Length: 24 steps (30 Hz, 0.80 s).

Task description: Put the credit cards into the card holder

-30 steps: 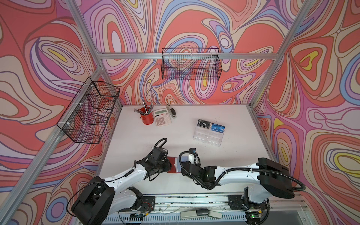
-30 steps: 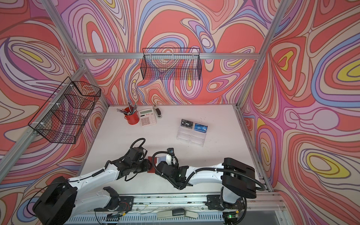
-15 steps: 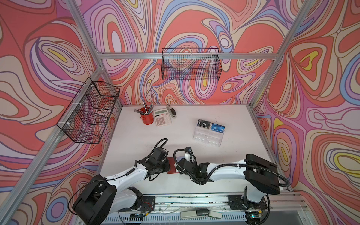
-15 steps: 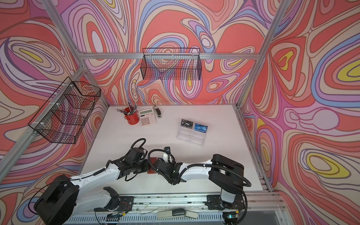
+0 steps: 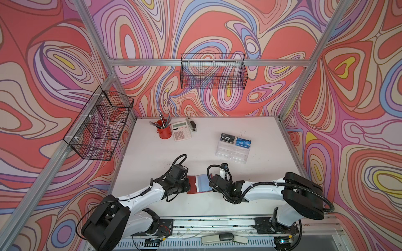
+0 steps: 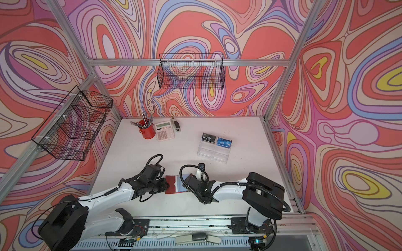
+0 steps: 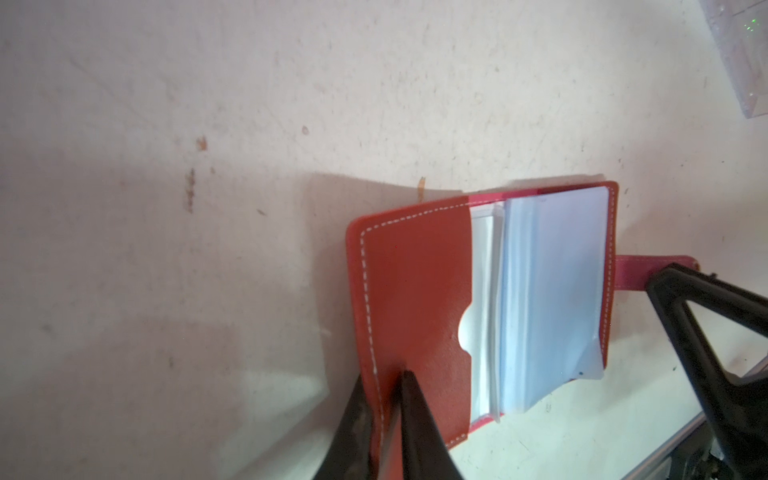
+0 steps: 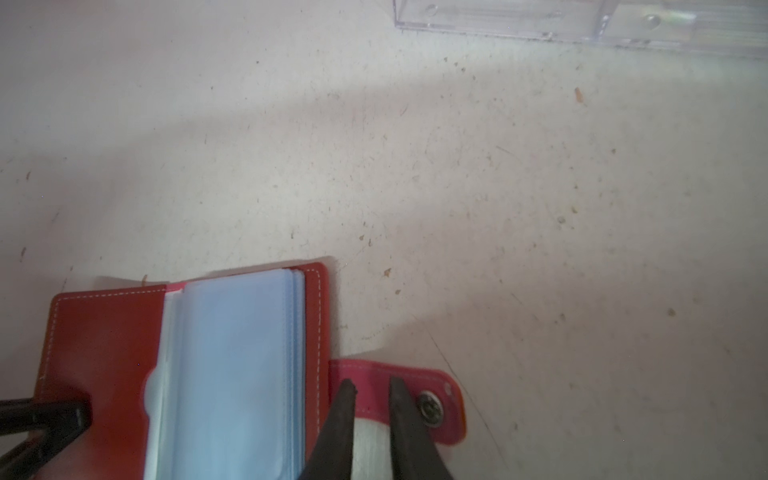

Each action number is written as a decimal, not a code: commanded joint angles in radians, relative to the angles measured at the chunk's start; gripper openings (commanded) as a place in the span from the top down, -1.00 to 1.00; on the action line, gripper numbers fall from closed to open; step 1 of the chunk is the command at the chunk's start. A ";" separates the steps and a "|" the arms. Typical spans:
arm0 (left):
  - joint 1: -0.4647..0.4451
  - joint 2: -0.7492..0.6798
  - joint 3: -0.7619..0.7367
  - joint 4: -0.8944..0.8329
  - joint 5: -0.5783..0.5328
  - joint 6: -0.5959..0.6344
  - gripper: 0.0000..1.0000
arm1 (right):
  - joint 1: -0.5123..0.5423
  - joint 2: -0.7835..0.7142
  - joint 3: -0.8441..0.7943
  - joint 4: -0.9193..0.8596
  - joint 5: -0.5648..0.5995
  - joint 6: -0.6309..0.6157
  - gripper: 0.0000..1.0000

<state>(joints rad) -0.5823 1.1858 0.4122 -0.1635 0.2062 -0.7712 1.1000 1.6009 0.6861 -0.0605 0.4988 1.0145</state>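
Holder (image 5: pixel 199 183) lay open near the table's (image 5: pixel 152 165) front, left claw (image 7: pixel 382 374) pinching its cover; right claw (image 8: pixel 372 384) narrow on the strap (image 8: pixel 368 368), grip unclear, strap hidden from above. Cards (image 5: pixel 243 142) sat in the stand (image 5: pixel 230 154) beyond.

Red card holder (image 5: pixel 196 184) open, front-ctr, sleeves showing; black VIP card (image 5: pixel 227 138), blue card (image 5: pixel 243 142) adjacent, mid-right.

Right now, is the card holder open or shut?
Open. The card holder lies spread on the table, clear sleeves exposed, snap tab undone; the left end effector pinches its cover edge.
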 commanded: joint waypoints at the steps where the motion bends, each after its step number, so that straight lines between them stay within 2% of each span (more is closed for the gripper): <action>1: 0.001 -0.017 -0.007 -0.021 0.004 0.007 0.68 | -0.030 0.025 -0.037 0.058 -0.036 0.021 0.65; 8: 0.001 0.002 -0.008 0.008 0.047 0.018 0.72 | -0.059 0.053 -0.023 0.071 -0.089 -0.007 0.76; 15: 0.001 -0.003 -0.004 -0.004 0.029 0.021 0.71 | -0.052 -0.085 0.029 -0.046 -0.096 -0.050 0.73; 20: 0.001 0.013 0.003 0.009 0.032 0.018 0.72 | 0.041 -0.123 0.058 -0.052 -0.088 -0.025 0.65; 24: 0.001 0.039 0.005 0.020 0.033 0.020 0.73 | 0.082 -0.083 0.045 0.052 -0.151 0.008 0.66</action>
<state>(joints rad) -0.5823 1.2034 0.4118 -0.1513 0.2386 -0.7601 1.1679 1.4902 0.7395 -0.0555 0.3866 0.9882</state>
